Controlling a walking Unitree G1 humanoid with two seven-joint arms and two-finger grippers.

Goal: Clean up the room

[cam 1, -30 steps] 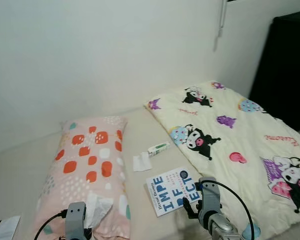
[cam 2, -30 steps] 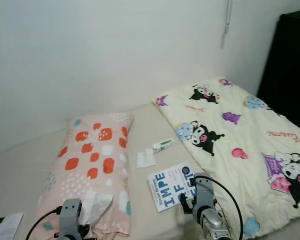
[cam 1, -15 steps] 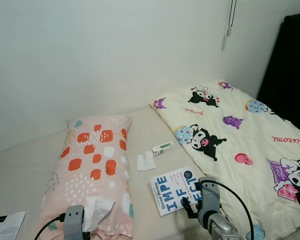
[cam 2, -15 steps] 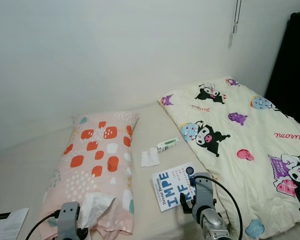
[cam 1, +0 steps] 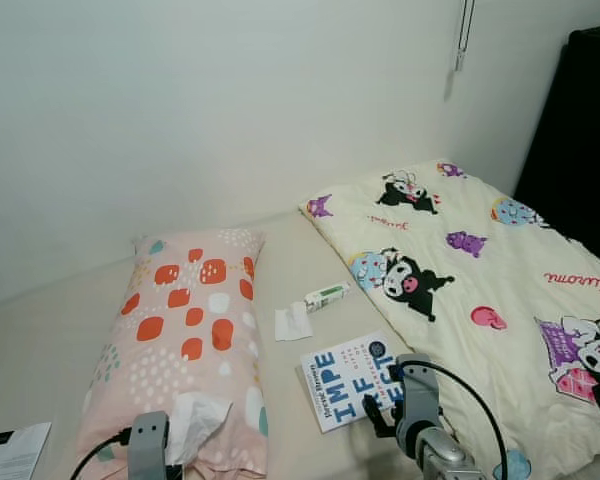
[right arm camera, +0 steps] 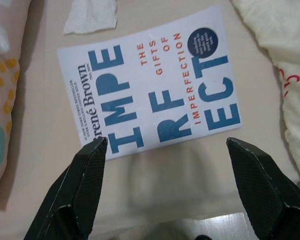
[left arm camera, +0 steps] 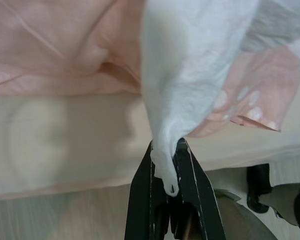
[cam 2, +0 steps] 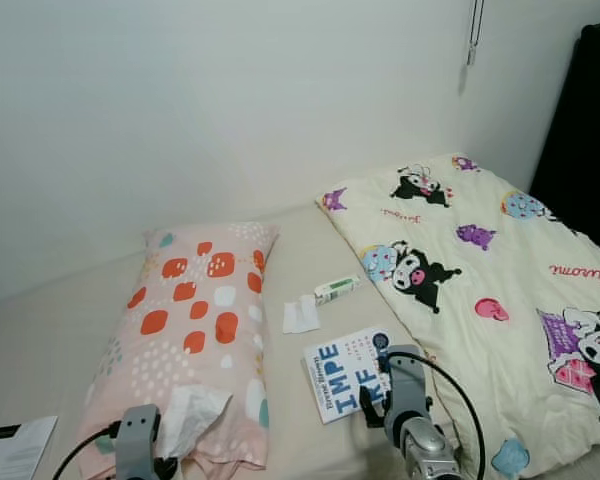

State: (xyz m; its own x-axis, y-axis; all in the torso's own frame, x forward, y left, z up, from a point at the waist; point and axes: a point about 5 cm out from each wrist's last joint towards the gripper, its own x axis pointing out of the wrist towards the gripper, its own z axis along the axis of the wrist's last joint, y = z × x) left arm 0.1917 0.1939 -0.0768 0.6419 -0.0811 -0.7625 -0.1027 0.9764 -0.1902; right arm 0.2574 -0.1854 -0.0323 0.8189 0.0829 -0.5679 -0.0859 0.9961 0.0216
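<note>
Two tissues (cam 1: 198, 420) (cam 1: 289, 324), one book (cam 1: 348, 380), one tube (cam 1: 324, 296), one pillow (cam 1: 183, 330).

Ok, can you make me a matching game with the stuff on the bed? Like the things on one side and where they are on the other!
Things:
1. tissue
2. book
3. small tube
4. pillow

Places:
A. lying between the pillow and the cartoon blanket, beyond the book
B. pinched in the left gripper
C. under the open right gripper
D. on the bed's left side, orange spots on it

Pairs: 1-B, 2-C, 3-A, 4-D
</note>
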